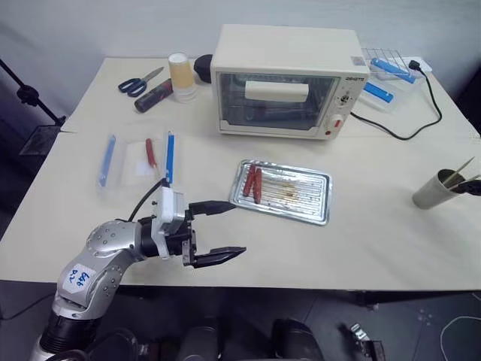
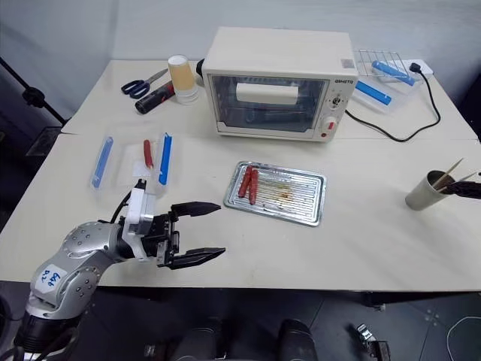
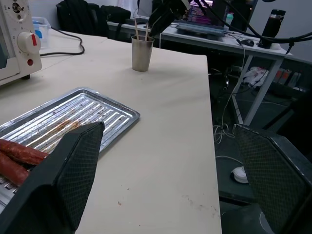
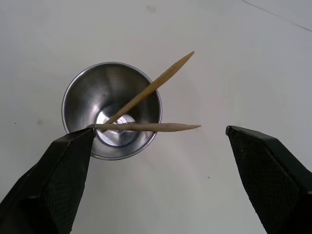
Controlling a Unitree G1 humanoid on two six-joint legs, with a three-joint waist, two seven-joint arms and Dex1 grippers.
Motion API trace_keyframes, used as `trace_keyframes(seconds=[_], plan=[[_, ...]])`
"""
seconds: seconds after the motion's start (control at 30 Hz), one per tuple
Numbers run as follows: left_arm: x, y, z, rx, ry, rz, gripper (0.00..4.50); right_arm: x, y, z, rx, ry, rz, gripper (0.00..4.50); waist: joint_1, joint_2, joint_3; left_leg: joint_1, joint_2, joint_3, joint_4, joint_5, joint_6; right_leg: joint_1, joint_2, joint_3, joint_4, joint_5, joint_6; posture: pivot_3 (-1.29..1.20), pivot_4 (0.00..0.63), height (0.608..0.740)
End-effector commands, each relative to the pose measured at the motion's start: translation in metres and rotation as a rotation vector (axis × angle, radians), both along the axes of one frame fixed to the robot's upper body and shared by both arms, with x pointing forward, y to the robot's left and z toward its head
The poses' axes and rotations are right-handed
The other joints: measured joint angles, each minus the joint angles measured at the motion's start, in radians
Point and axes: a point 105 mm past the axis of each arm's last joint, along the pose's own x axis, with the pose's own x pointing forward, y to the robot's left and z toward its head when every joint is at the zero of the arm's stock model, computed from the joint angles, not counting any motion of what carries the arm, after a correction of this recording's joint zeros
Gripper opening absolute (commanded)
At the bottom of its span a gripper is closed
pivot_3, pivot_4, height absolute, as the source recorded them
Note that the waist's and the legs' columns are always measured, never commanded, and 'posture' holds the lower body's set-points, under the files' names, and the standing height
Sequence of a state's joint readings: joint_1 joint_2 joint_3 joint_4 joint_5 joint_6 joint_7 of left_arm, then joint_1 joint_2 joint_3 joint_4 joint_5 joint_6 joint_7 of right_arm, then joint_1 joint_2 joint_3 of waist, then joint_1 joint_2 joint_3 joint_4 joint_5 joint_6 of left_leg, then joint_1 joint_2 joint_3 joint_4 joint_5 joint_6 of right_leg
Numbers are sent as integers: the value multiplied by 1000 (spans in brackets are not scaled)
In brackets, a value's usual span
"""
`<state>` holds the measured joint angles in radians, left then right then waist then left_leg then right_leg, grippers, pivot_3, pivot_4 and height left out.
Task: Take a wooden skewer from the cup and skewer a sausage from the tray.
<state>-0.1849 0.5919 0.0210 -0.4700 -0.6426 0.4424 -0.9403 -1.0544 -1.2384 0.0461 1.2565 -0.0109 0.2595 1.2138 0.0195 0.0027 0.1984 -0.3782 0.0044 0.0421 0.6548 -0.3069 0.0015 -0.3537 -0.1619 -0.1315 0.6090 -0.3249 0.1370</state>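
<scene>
Skewers (image 4: 146, 127), two of them, lean in the cup (image 4: 111, 110) nr the surface's right edge, tips out past the rim. Step in hand, I'd say: first grab. R gripper (image 4: 156, 141) hangs above the cup, fingers wide apart, nothing held; one finger (image 4: 63, 170) overlaps the rim in its wrist view. Next move prob calls for centring on one stick w/o catching both, then closing. L gripper (image 1: 218, 229) waits nr the front edge, fingers apart, empty, aimed toward the tray (image 1: 316, 197) mid-surface w/ sausages (image 1: 253, 183) at its left end. R wrist view looks straight down into the cup, showing how the sticks cross; head views give just the cup's side at frame edge. L wrist view shows tray ridges & grease up close.
</scene>
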Motion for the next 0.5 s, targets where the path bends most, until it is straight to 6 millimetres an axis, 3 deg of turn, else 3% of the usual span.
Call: trace_keyframes(seconds=[0.03, 0.3, 0.4, 0.5], plan=[[-6, -1, 9, -12, -38, -15, 4488, 1, -1, 10, 20, -53, -8, 4500, 0, 0, 0, 0, 0, 0, 0, 0, 0, 0, 0, 0, 0, 0, 0, 0, 150, 740], [-5, -2, 9, -10, -41, -18, 4488, 5, 2, 8, 49, -70, -16, 4500, 1, 0, 0, 0, 0, 0, 0, 0, 0, 0, 0, 0, 1, 0, 0, 0, 150, 740], [-5, -2, 9, -9, -43, -18, 4500, 5, -1, 5, 38, -67, -39, 3856, 1, 0, 0, 0, 0, 0, 0, 0, 0, 0, 0, 0, 1, 0, 0, 0, 150, 740], [-5, -2, 9, -9, -44, -16, 4500, 6, -2, 4, 40, -73, -49, 2796, 0, 0, 0, 0, 0, 0, 0, 0, 0, 0, 0, 0, 1, 0, 0, 0, 150, 740]])
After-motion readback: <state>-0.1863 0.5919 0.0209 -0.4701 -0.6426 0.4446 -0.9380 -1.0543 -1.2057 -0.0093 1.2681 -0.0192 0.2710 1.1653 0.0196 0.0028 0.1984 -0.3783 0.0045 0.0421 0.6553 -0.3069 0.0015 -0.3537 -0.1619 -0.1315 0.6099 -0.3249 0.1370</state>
